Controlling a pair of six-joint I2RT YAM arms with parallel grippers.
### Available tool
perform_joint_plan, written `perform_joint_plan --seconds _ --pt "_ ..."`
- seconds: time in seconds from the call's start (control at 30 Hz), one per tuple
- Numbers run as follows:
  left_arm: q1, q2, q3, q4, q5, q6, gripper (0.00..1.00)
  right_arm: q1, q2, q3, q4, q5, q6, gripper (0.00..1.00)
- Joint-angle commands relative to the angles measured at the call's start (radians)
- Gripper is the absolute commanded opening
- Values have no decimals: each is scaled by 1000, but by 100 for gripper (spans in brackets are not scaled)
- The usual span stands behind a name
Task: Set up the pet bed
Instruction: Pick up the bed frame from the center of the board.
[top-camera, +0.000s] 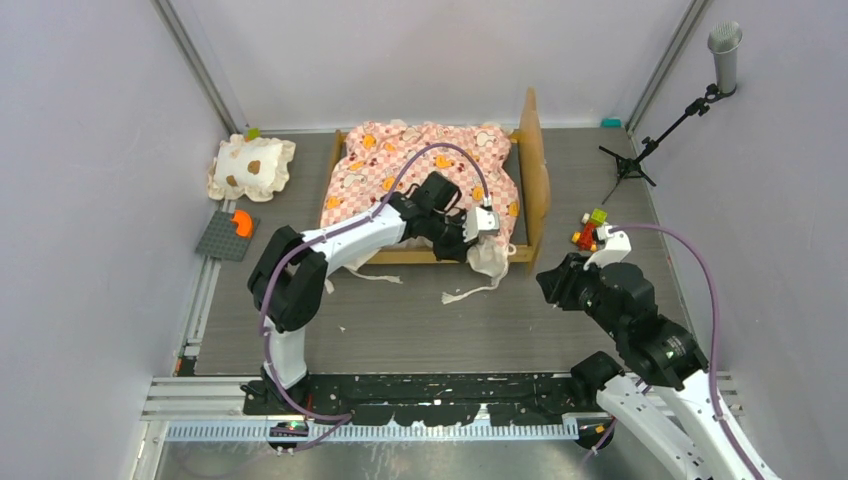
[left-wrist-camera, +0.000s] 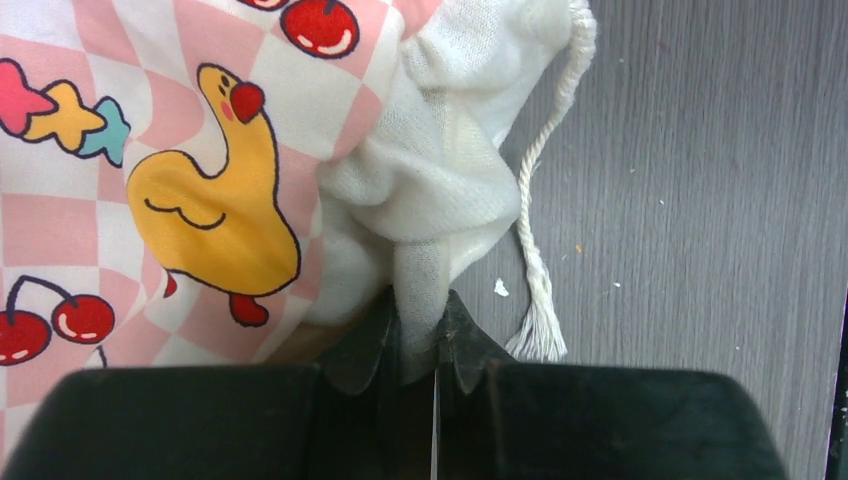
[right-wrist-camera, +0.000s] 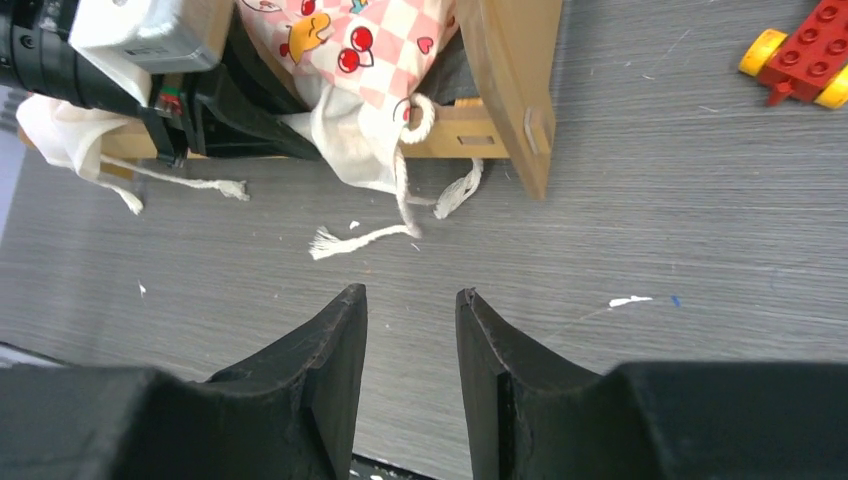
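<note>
1. The pet bed (top-camera: 415, 257) sits toward the far middle of the surface (top-camera: 400, 320), with its headboard (top-camera: 533, 120) on the right. The pink checkered mattress (top-camera: 400, 165) lies rumpled on the frame.
2. The left claw (left-wrist-camera: 435, 335) is pinched almost shut on the cream ruffle (left-wrist-camera: 420, 200) at the mattress's near right corner. A tie cord (left-wrist-camera: 535, 270) dangles just beside it.
3. The right claw (right-wrist-camera: 410, 310) hovers about half open and empty over bare surface, near and right of the bed.
4. The step in hand looks like straightening the mattress on its frame.
5. Next, I judge, the left claw must draw that corner out toward the frame's near right corner. It should lay the corner flat without dragging the mattress off or sliding the light frame.
</note>
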Motion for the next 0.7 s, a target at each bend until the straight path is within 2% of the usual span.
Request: perform_joint_plan --seconds 0.0,0.13,0.4,0.53,0.67 --pt "50 -84 82 94 14 -116 0 1 -44 -96 223 29 108 42" --pt "77 -102 93 114 39 -152 0 0 -37 -210 371 20 214 38" --pt "98 -135 94 110 50 -152 0 8 53 -443 760 87 323 42" --pt "98 -143 102 103 50 -157 0 8 188 -532 1009 113 330 43" --pt "99 -154 102 100 58 -157 0 9 409 -574 1246 127 314 46"
